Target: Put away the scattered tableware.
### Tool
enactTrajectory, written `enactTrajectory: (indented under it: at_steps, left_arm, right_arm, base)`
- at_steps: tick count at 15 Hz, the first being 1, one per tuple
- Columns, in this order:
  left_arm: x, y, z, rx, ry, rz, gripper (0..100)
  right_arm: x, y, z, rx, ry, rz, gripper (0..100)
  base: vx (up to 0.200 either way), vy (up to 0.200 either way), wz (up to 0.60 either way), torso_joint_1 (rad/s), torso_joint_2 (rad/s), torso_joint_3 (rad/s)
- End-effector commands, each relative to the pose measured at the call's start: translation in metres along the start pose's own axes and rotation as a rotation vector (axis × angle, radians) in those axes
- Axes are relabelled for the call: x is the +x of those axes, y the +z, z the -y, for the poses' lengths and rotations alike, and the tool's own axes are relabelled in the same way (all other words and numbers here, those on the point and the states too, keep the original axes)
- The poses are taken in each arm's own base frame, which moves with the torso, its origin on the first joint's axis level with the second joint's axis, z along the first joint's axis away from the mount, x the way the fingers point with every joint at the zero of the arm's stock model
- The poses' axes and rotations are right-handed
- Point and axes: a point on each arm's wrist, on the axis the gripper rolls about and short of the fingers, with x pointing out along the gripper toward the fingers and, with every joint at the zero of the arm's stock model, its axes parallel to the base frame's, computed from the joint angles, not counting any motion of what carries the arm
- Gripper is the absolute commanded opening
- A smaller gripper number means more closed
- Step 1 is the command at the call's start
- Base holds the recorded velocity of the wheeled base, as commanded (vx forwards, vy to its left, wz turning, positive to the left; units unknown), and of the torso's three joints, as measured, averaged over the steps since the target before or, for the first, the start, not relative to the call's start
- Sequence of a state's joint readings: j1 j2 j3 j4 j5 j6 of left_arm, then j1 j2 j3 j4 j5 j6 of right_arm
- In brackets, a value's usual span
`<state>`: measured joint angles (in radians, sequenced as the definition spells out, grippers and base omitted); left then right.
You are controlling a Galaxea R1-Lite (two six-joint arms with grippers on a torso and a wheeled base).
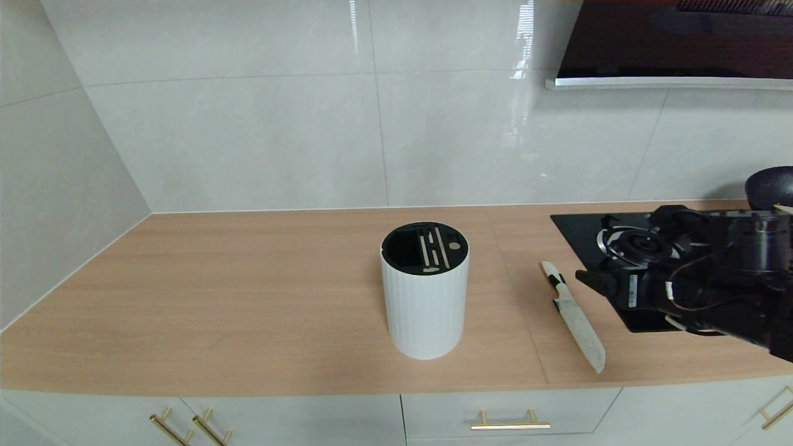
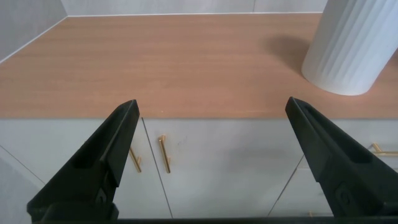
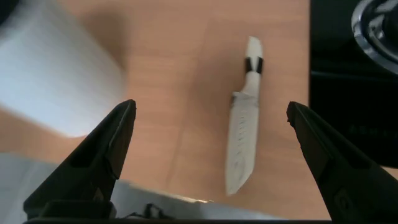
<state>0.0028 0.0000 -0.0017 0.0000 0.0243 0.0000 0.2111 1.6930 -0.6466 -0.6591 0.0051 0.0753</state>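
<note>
Knife (image 1: 573, 316) on counter (image 1: 248, 297) (near white holder (image 1: 425, 297)), left hand (image 2: 211, 104), right hand (image 3: 210, 107) spread wide, empty

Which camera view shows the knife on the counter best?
The head view: the whole knife lies flat between the white holder and the stove, handle toward the wall. The right wrist view also shows it whole, from above, between the open fingers. The left wrist view faces the holder instead.

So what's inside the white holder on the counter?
The holder has a black slotted top with one larger opening. Nothing sticks out of it. The bottom of the slots is dark and cannot be seen. The knife lies on the counter beside it.
</note>
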Motion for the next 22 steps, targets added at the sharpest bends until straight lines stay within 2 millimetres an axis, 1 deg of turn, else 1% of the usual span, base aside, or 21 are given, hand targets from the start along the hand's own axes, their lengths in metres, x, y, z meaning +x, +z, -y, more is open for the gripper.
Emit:
enactTrajectory:
  at_steps: [1, 2, 5, 6, 7, 9, 12, 16, 22]
  left_arm:
    - [0.000, 0.000, 0.000, 0.000, 0.001, -0.002, 100]
    - [0.000, 0.000, 0.000, 0.000, 0.001, -0.002, 100]
    - [0.000, 0.000, 0.000, 0.000, 0.001, -0.002, 100]
    - [0.000, 0.000, 0.000, 0.000, 0.001, -0.002, 100]
    - [0.000, 0.000, 0.000, -0.001, 0.001, -0.002, 100]
    - [0.000, 0.000, 0.000, -0.001, 0.001, -0.002, 100]
    - [0.000, 0.000, 0.000, -0.001, 0.001, -0.002, 100]
    - [0.000, 0.000, 0.000, 0.000, 0.001, -0.002, 100]
    - [0.000, 0.000, 0.000, 0.000, 0.001, -0.002, 100]
  right_arm:
    - [0.058, -0.023, 0.003, -0.013, -0.076, -0.100, 100]
    - [0.070, -0.034, 0.004, -0.018, -0.097, -0.137, 100]
    - [0.094, -0.057, 0.006, -0.050, -0.111, -0.144, 100]
    - [0.102, -0.068, 0.008, -0.054, -0.131, -0.152, 100]
    - [0.110, -0.076, 0.010, -0.055, -0.143, -0.150, 100]
    - [0.120, -0.085, 0.012, -0.054, -0.146, -0.141, 100]
    - [0.126, -0.092, 0.013, -0.051, -0.150, -0.151, 100]
    - [0.133, -0.090, 0.018, -0.043, -0.160, -0.136, 100]
    - [0.137, -0.087, 0.018, -0.039, -0.161, -0.117, 100]
  base:
    - [0.000, 0.000, 0.00, 0.000, 0.00, 0.000]
    - [0.000, 0.000, 0.00, 0.000, 0.00, 0.000]
    - [0.000, 0.000, 0.00, 0.000, 0.00, 0.000]
    - [0.000, 0.000, 0.00, 0.000, 0.00, 0.000]
    - [0.000, 0.000, 0.00, 0.000, 0.00, 0.000]
    - [0.000, 0.000, 0.00, 0.000, 0.00, 0.000]
    - [0.000, 0.000, 0.00, 0.000, 0.00, 0.000]
    - [0.000, 0.000, 0.00, 0.000, 0.00, 0.000]
    - [0.000, 0.000, 0.00, 0.000, 0.00, 0.000]
